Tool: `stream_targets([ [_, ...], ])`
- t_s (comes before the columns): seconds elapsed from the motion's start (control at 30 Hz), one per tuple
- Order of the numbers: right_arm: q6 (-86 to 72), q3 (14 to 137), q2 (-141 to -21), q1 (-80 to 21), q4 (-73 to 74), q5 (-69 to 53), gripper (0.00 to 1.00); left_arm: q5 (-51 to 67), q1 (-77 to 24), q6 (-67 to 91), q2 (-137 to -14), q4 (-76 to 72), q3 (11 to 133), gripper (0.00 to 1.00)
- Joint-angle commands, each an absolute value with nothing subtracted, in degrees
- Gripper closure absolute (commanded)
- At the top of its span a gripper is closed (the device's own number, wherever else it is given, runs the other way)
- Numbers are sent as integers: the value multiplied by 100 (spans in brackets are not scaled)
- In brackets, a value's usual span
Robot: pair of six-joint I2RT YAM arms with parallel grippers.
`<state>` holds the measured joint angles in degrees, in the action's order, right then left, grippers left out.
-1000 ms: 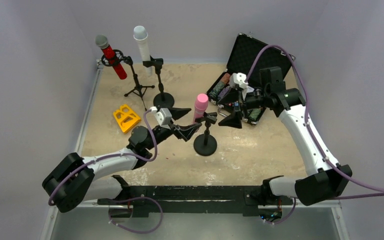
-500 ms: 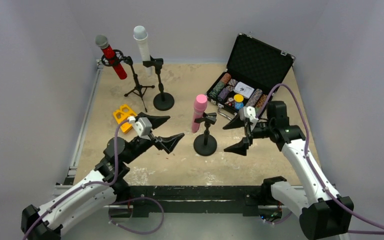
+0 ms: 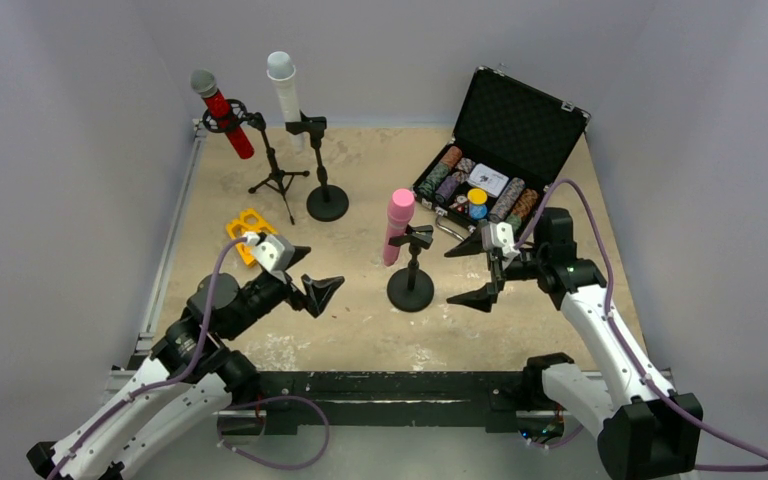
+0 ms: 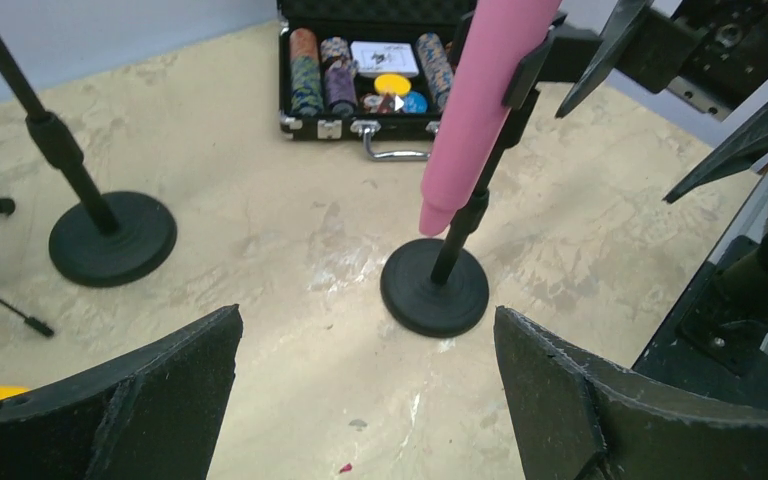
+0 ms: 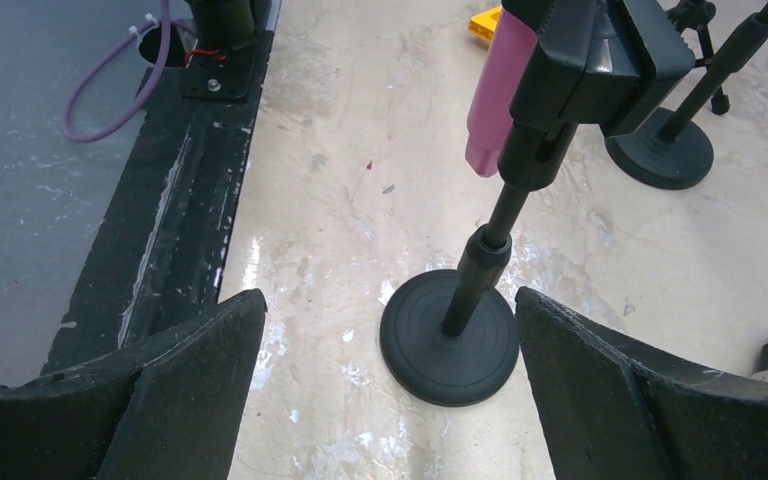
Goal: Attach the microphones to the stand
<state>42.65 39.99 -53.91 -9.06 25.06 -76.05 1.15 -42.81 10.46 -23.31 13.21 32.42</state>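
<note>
Your pink mic (image 3: 400,222) is clipped in the round-base stand (image 3: 411,290) mid-worktop (image 3: 520,330). The white mic (image 3: 284,95) and red mic (image 3: 222,115) are clipped up at the back left. Your left pincer (image 3: 326,265) and right pincer (image 3: 450,277) flank the pink mic's stand, both spread wide and holding nothing.
</note>
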Motion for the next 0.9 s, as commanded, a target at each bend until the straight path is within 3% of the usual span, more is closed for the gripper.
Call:
stream_targets([
  [0.0, 4463, 3924, -5339, -869, 2233, -7726, 1, -284, -4271, 1176, -2116, 1897, 3388, 1],
  [0.53, 4518, 3816, -5396, -853, 2126, -7682, 1, -527, -4272, 1747, -1886, 1840, 3009, 1],
  [0.87, 4527, 3806, -5371, -820, 2110, -7664, 2, 614, -4278, 1861, -2126, 1272, 2804, 1],
])
